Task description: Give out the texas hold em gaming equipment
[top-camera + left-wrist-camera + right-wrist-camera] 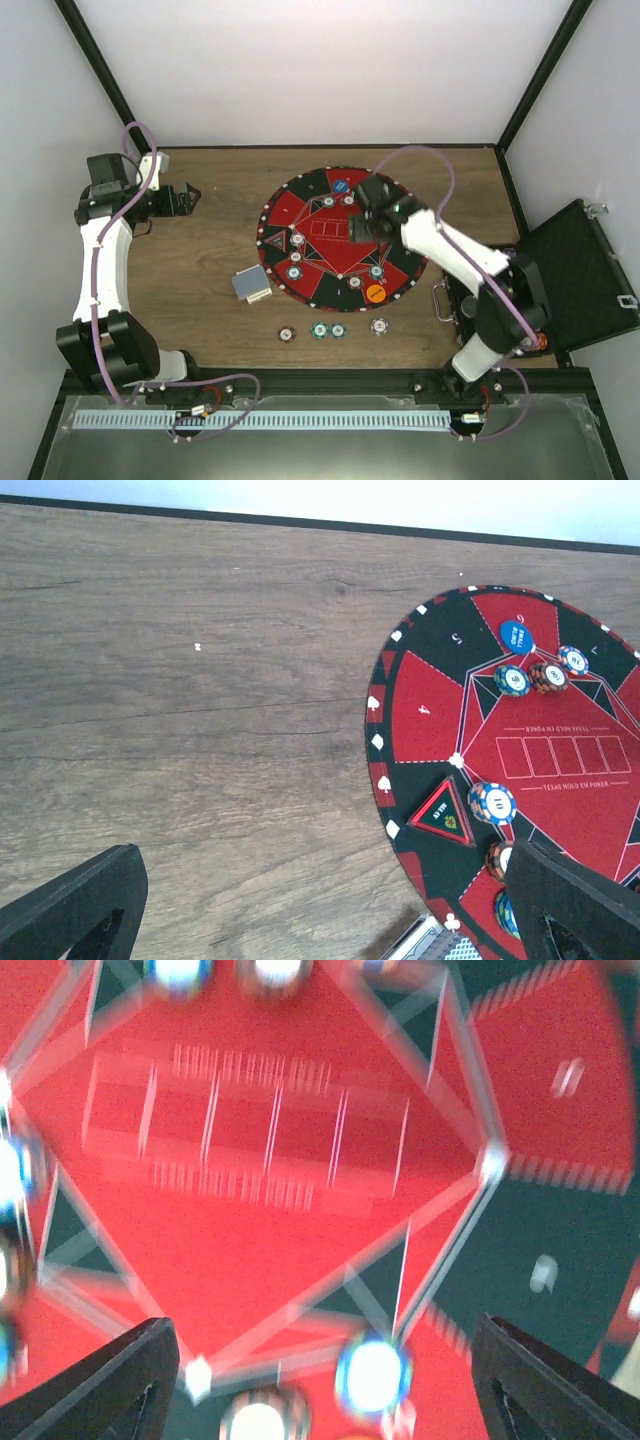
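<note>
Currently the right gripper (325, 1360) hangs released and empty over the mat (310, 190); the left gripper (320, 905) gapes over the table (200, 300). Chips (296, 240) sit on the mat, cards (252, 286) beside it. A low sweep risks scattering chips.

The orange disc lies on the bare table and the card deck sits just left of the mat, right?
Not quite: the orange disc lies on the mat, not the table. The deck does sit just left of the mat. The top view shows it.
</note>
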`<state>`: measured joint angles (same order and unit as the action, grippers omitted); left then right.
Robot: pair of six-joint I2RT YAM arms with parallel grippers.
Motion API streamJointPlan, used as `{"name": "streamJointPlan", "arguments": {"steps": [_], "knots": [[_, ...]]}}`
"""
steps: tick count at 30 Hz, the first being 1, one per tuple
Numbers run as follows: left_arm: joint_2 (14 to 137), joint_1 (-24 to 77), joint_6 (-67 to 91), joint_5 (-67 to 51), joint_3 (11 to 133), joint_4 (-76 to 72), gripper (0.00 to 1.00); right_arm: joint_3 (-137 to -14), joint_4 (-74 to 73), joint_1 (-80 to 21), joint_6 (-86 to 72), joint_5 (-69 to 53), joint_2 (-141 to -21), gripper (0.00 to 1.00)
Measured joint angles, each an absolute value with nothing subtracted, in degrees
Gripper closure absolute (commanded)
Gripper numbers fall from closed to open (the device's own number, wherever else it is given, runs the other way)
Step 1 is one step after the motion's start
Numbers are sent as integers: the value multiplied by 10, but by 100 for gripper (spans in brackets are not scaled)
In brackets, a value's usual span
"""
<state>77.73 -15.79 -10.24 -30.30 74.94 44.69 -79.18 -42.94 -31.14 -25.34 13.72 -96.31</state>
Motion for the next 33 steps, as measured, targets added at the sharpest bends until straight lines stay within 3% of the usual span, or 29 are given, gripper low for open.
{"name": "streamJointPlan", "arguments": {"steps": [5, 10, 16, 24, 33], "knots": [[778, -158, -102, -310, 749, 446, 0, -590, -437, -417, -339, 124, -846, 18], [779, -158, -100, -314, 749, 446, 0, -475, -480, -500, -437, 112, -793, 17], [780, -158, -99, -316, 749, 446, 0, -439, -500, -563, -515, 98, -768, 17], [780, -158, -96, -318, 748, 442, 0, -403, -490, -576, -549, 87, -776, 21], [780, -158, -96, -317, 748, 442, 0, -403, -464, -576, -552, 89, -794, 31]]}}
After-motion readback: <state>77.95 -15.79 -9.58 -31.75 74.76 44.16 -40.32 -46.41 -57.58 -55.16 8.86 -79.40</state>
